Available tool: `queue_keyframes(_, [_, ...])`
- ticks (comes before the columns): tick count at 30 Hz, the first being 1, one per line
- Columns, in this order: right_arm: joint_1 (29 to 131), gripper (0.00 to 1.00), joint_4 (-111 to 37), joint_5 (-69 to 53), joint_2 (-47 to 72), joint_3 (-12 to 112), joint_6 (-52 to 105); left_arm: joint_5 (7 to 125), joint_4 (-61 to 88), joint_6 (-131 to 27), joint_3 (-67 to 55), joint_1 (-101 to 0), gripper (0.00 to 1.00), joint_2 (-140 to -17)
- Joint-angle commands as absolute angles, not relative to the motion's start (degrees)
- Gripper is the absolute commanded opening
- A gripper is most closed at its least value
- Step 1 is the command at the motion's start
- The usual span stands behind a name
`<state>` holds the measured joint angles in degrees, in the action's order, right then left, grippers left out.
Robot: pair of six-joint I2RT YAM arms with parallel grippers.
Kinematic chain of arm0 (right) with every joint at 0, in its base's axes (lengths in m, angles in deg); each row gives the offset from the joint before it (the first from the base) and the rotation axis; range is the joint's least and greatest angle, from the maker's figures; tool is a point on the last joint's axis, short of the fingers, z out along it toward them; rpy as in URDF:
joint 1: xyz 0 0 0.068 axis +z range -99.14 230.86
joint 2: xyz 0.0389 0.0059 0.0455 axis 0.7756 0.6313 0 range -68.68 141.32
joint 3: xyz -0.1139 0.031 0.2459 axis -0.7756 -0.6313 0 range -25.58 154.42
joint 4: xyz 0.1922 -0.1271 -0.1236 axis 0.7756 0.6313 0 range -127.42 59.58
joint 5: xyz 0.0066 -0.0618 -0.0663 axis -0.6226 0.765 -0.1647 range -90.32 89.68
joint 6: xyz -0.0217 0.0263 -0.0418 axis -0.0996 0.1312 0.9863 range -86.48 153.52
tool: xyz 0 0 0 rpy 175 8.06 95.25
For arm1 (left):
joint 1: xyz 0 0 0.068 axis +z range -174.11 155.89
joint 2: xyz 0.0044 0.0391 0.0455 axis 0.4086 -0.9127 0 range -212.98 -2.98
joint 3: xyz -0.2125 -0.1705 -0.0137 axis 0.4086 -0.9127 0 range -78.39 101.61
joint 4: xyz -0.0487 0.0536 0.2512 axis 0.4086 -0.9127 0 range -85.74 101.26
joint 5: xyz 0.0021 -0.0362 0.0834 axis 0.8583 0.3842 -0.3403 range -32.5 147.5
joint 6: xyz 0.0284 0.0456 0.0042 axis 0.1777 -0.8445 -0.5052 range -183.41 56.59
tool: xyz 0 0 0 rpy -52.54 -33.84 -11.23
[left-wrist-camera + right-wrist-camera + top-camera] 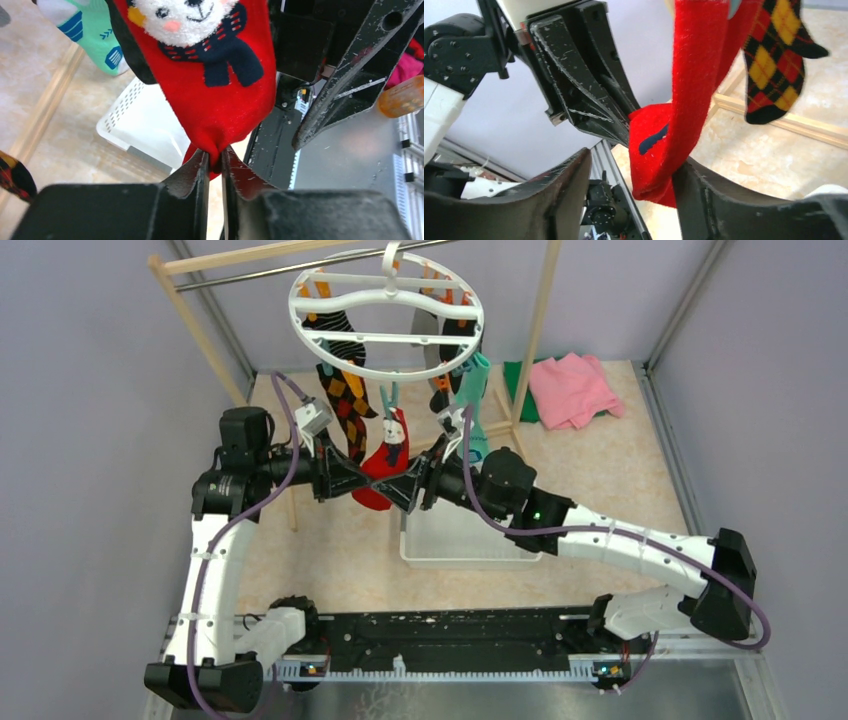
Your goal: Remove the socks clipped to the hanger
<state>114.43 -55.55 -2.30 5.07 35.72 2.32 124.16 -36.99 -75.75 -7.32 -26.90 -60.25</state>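
The white ring hanger (300,315) hangs from the rack with several socks clipped to it: striped (340,340), argyle (345,400), teal (475,390) and a red sock (388,455) with a bear face, held by a teal clip (388,400). My left gripper (215,152) is shut on the lower tip of the red sock (215,75). My right gripper (634,160) faces it from the other side and stands open; the red sock (689,100) drapes against its right finger only. In the top view the two grippers, left (362,485) and right (405,490), meet at the lower part of the sock.
A white slotted basket (465,540) sits on the table just below the grippers. The wooden-and-metal rack (200,330) frames the hanger. Pink cloth (570,390) and green cloth (520,380) lie at the back right. The argyle sock (779,60) dangles close beside the red one.
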Motion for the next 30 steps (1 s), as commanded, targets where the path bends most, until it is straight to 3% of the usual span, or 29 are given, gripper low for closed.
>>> queue_keyframes(1, [113.92,0.68,-51.61,4.2,4.62,40.77,3.47,125.49,-31.56,-74.98,-7.93,-27.19,0.14,-59.69])
queue_keyframes(4, [113.87,0.77,-47.21,10.29,5.07,44.46,6.81,124.97,-29.46,-73.18,-8.52,-27.32,0.13,-59.0])
queue_keyframes(9, [113.0,0.8,-41.94,15.97,9.7,54.57,14.64,124.6,-26.24,-70.81,-10.5,-27.79,0.1,-57.73])
queue_keyframes(16, [109.71,0.79,-41.25,13.67,14.63,62.29,18.13,123.34,-25.91,-70.57,-11.9,-28.15,0.09,-56.6])
queue_keyframes(26, [109.65,0.76,-46.35,11.77,17.24,62.34,17.25,120.04,-21.3,-66.44,-13.47,-29.51,0.07,-55.38])
queue_keyframes(30, [109.66,0.71,-49.22,12.59,17.82,62.23,16.63,117.46,-20.86,-66.24,-13.99,-30.72,0.07,-55.65])
